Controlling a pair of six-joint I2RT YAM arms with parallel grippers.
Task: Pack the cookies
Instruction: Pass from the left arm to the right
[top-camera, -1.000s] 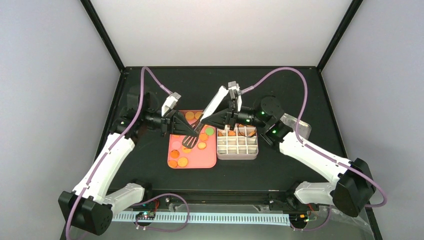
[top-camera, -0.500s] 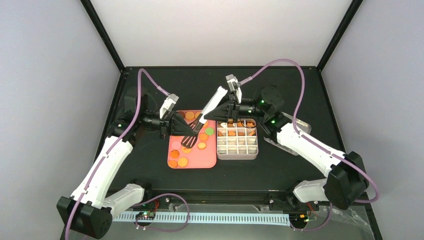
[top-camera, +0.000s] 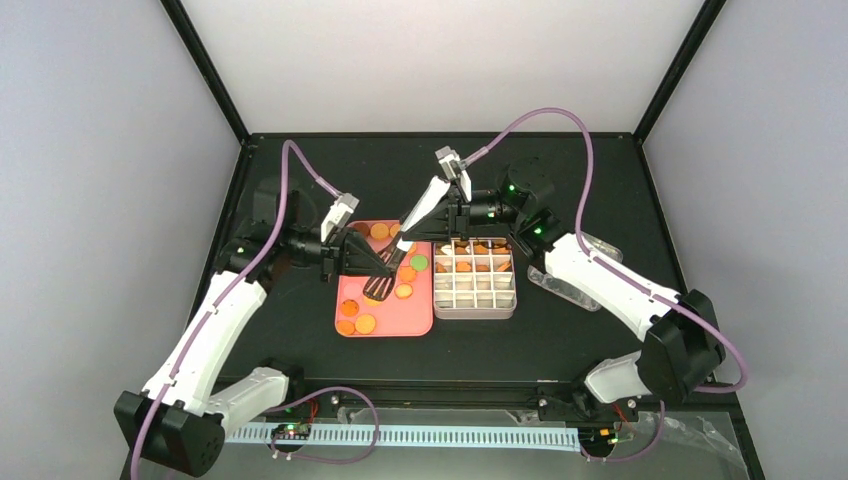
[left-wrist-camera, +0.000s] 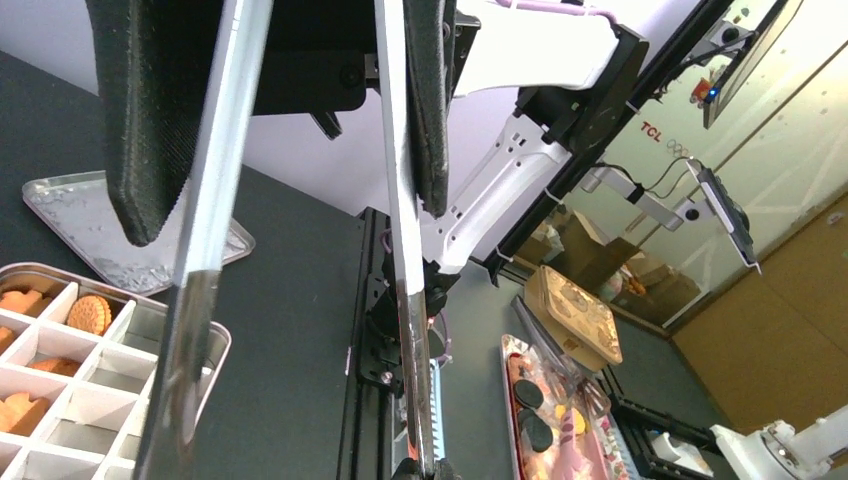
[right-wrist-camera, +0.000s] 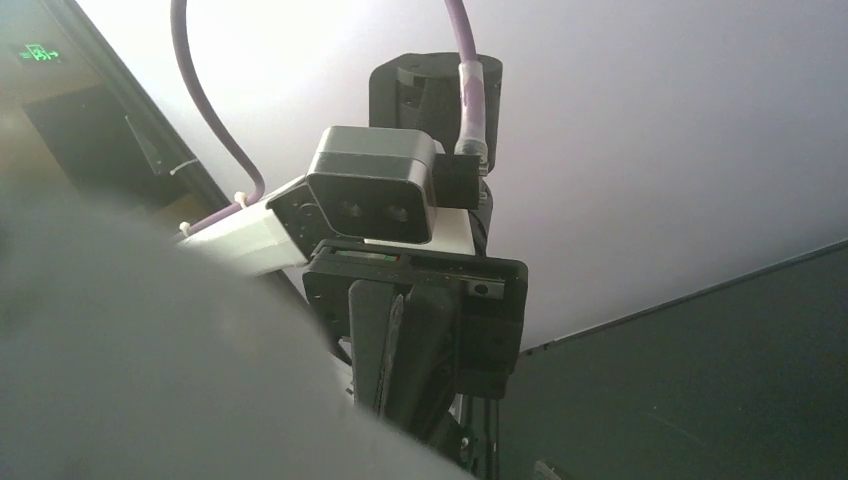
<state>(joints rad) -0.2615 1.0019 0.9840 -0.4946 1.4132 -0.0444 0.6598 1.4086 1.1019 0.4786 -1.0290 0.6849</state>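
Cookies (top-camera: 365, 323): mostly loose on the pink tray (top-camera: 415, 318), a few in the far cells of the divided box (top-camera: 476, 315). Best way to lift one?
— With the right gripper pinched on the tongs (top-camera: 380, 283), lower the head flat, close gently around one disc, avoid crumbling.
And the right gripper (top-camera: 430, 222)?
— Raised near the tray's far corner; jaws on the tongs, lost behind a pale blur in its own camera.
Anything only in the left wrist view?
— Jaws clamped on both steel arms. No pink tray there, though; seen only from above.
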